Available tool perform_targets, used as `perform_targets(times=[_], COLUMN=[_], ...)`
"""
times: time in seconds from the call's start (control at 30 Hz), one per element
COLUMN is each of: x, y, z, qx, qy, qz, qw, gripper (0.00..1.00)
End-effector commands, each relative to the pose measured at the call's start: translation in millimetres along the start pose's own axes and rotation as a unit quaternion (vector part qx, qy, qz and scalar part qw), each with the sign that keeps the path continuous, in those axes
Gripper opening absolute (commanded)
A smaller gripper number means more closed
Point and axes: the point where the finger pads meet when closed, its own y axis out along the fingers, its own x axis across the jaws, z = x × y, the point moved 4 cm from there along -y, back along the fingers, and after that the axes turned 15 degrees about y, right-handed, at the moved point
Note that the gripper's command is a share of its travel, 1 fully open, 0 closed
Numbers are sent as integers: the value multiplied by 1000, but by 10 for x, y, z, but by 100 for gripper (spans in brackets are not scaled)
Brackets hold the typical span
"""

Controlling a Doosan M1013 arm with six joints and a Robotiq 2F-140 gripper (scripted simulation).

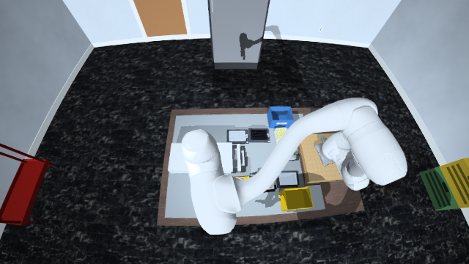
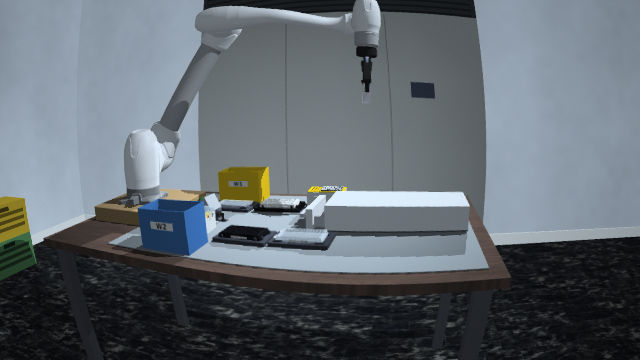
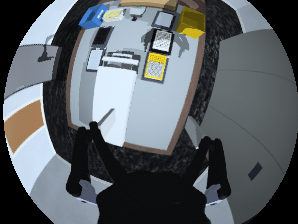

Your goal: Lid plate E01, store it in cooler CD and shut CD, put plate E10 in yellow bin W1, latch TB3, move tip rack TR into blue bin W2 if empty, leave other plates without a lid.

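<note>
My gripper [image 2: 366,95] hangs high above the bench with its fingers wide open and empty; it also shows in the wrist view [image 3: 148,189]. The white cooler CD [image 2: 397,211] lies along the bench. In front of it a pale plate [image 2: 302,235] and a black plate-like piece [image 2: 245,232] sit in nests; they also show from above, the pale one [image 1: 237,136] and the black one [image 1: 259,135]. Two more pale pieces [image 2: 281,202] [image 2: 237,204] sit in nests near the yellow bin W1 [image 2: 243,183]. A yellow-topped rack [image 2: 326,189] stands behind the cooler. The tip box TB3 [image 1: 280,133] sits by the blue bin W2 [image 2: 172,225], its lid raised.
The arm's base stands on a tan block [image 1: 320,158] at one end of the bench. My arm hides part of the cooler and the nests in the overhead view. A red cart [image 1: 22,191] and green and yellow crates [image 1: 448,185] stand on the floor.
</note>
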Motion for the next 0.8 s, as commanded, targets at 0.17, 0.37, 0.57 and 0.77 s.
perform_targets(times=[0.17, 0.37, 0.57, 0.77], x=[-1, -1, -42, -277], y=[-2, -2, 6, 51], z=[1, 1, 28, 185], qx=[0, 0, 0, -1], qy=[0, 0, 17, 116], qz=[0, 0, 0, -2], qw=[1000, 1000, 1000, 993], gripper=[100, 100, 0, 0])
